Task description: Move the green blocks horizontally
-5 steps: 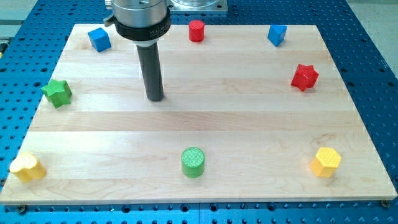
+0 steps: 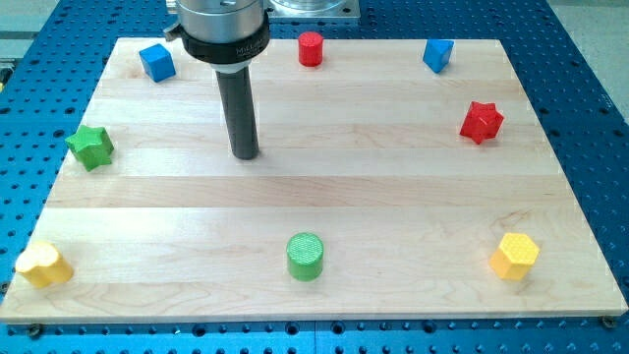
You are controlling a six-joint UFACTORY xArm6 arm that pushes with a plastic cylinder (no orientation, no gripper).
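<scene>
Approach is the step in hand: my tip [image 2: 245, 154] (a bare rod, no jaws) touches nothing. Green star [image 2: 90, 147] sits at the board's left, green cylinder [image 2: 306, 256] near the bottom. Next I'd get beside one for a sideways push.

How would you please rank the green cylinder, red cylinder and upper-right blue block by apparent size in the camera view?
1. green cylinder, though it sits nearest the view's bottom
2. red cylinder and blue block look alike; unranked
</scene>
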